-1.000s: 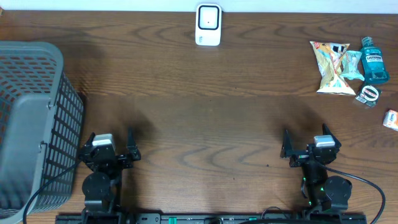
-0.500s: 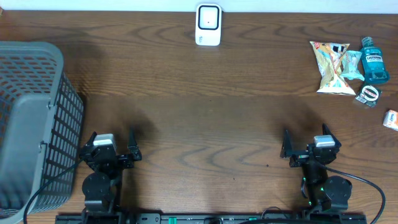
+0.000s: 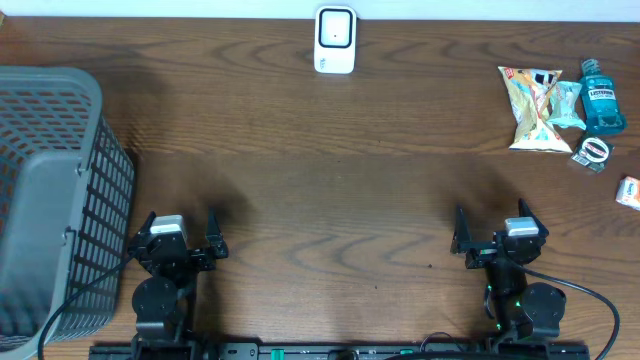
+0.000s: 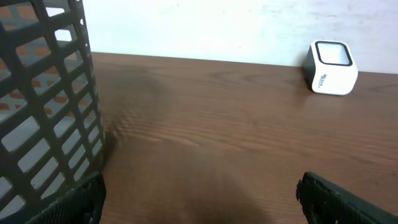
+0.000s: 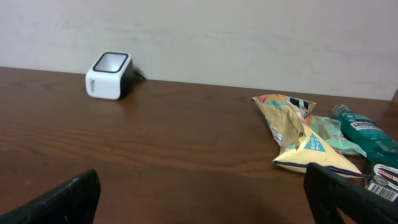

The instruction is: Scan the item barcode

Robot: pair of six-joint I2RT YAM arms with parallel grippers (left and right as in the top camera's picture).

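My left gripper (image 3: 180,225) and right gripper (image 3: 490,225) are spread wide and empty. Snack bag (image 3: 533,95) sits far right, crowded beside the bottle (image 3: 603,95). A sloppy grab may drag the bottle along. Scanner (image 3: 335,40) is well apart.

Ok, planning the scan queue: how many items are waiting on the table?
5, all far right: snack bag, green packet, mouthwash bottle, dark box, orange box at the edge. Others may be hidden.

one scanner (image 3: 335,40), one basket (image 3: 60,85), one snack bag (image 3: 530,110), one mouthwash bottle (image 3: 603,100)
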